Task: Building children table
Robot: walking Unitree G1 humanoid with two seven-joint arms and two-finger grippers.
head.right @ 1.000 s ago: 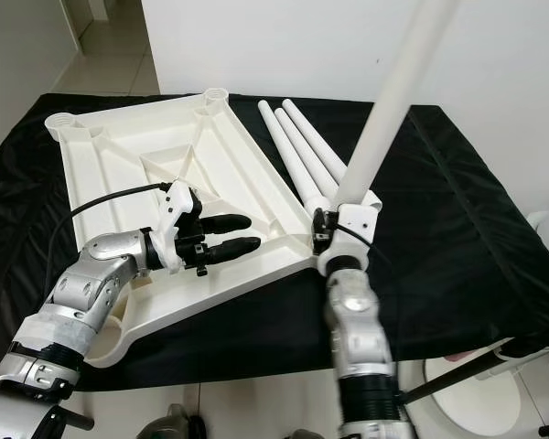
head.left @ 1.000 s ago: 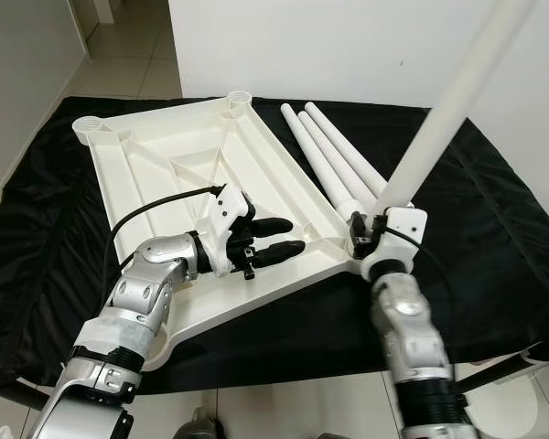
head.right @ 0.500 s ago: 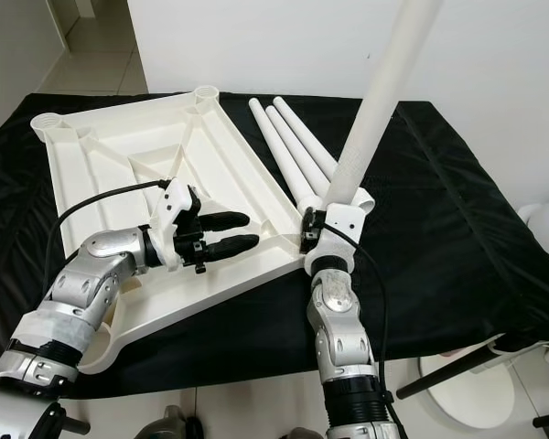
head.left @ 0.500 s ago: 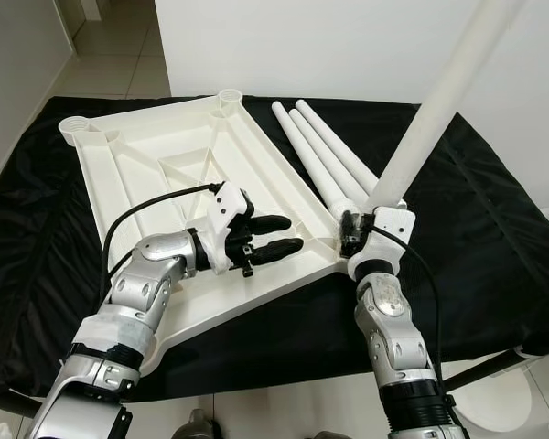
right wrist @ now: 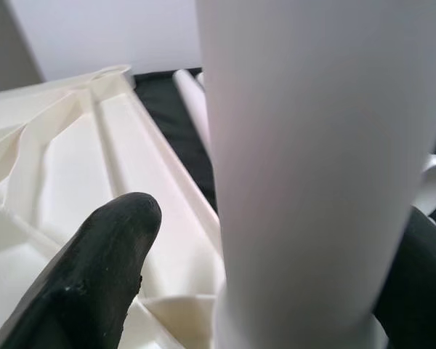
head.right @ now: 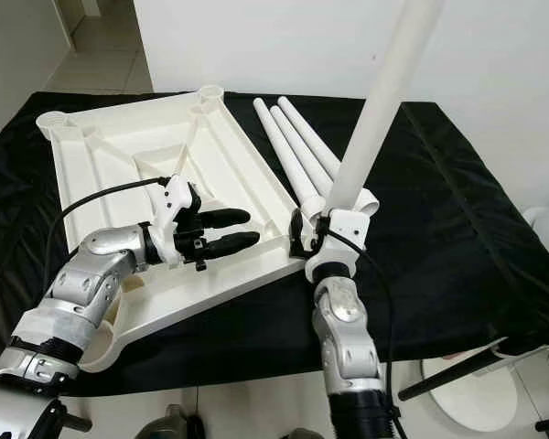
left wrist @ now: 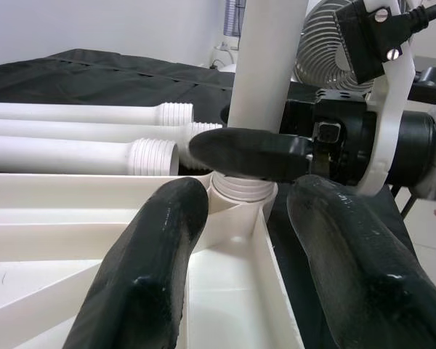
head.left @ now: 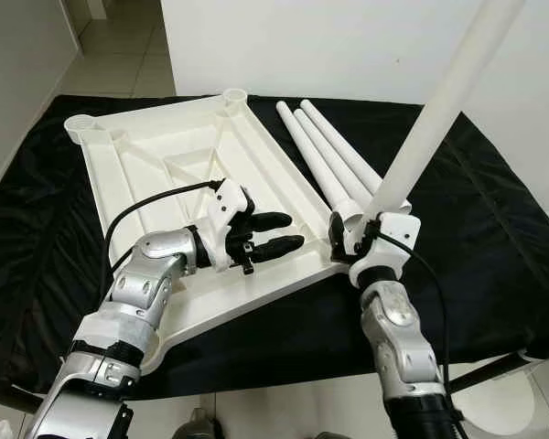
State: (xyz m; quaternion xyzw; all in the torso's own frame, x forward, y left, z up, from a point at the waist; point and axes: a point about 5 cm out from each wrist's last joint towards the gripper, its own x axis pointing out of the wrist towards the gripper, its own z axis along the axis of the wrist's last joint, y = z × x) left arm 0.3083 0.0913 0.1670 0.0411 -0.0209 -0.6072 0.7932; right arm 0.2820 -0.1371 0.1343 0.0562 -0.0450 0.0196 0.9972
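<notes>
I saw the right gripper [head.right: 313, 230] open around the upright leg [head.right: 377, 110] at the tabletop [head.right: 119, 174] corner socket — left gripper [head.left: 274, 233] beside it, jaws apart.

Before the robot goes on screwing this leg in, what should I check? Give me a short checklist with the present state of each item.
1. Right end effector grips the leg near its base: no, its fingers are open around it.
2. Leg's threaded end sits in the tabletop's corner socket: ok, threads show above the socket.
3. Leg stands straight in the socket: cannot tell; it leans in the head views.
4. Left end effector steadies the tabletop, fingers open over it: ok; contact cannot tell.
5. Three spare legs lie on the black cloth beside the tabletop: ok.
</notes>
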